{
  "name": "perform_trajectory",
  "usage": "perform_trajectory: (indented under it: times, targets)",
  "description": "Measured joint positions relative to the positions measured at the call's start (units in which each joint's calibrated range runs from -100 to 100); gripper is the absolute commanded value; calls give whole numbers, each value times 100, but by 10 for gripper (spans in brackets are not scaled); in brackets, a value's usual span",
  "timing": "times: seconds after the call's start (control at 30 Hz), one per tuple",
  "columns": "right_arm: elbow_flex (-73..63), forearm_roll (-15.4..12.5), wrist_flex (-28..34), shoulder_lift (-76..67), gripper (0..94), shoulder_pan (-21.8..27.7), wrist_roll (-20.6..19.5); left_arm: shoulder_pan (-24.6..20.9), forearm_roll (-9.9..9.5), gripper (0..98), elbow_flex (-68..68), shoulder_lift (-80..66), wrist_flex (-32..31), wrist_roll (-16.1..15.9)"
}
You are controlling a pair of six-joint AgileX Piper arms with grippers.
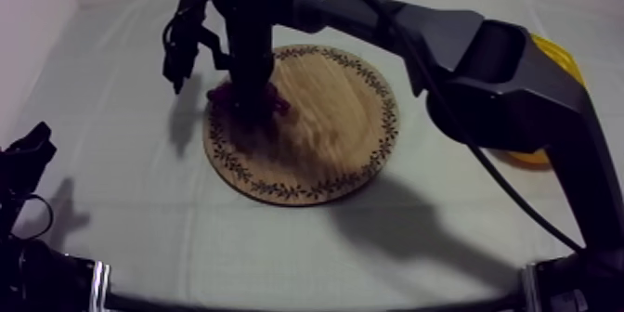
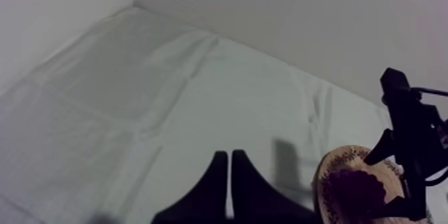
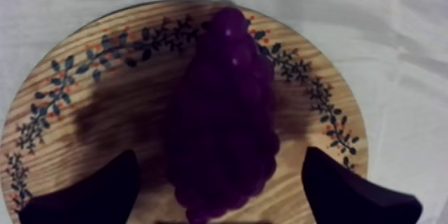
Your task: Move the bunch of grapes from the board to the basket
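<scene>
A purple bunch of grapes (image 3: 223, 117) lies on the round wooden board (image 1: 325, 144) near its left rim, partly hidden under my right arm in the top view, where a bit of the grapes (image 1: 279, 104) shows. My right gripper (image 3: 220, 187) hangs straight over the bunch, open, one black finger (image 3: 100, 190) on each side of it, not closed on it. My left gripper (image 2: 229, 173) is shut on nothing, its fingers together as a wedge, low at the table's left (image 1: 28, 153). The yellow basket (image 1: 543, 102) sits at the right, mostly hidden behind the right arm.
The grey-white cloth (image 1: 121, 195) covers the table, bare around the board. A wall rises behind the table's far edge (image 2: 300, 20). The right arm (image 1: 483, 65) spans from the right side across the board.
</scene>
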Motion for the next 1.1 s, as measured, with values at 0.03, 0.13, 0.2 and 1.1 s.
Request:
perform_trajectory:
  times: [0.03,0.13,0.2,1.1]
  targets:
    - [-103,20,24,85,788,5,0,0,0,0,0,0,0,0]
    - [-382,86,44,314,778,15,7,0,0,0,0,0,0,0]
    - [-555,80,64,424,766,15,14,0,0,0,0,0,0,0]
    - [-831,77,42,676,329,90,90,0,0,0,0,0,0,0]
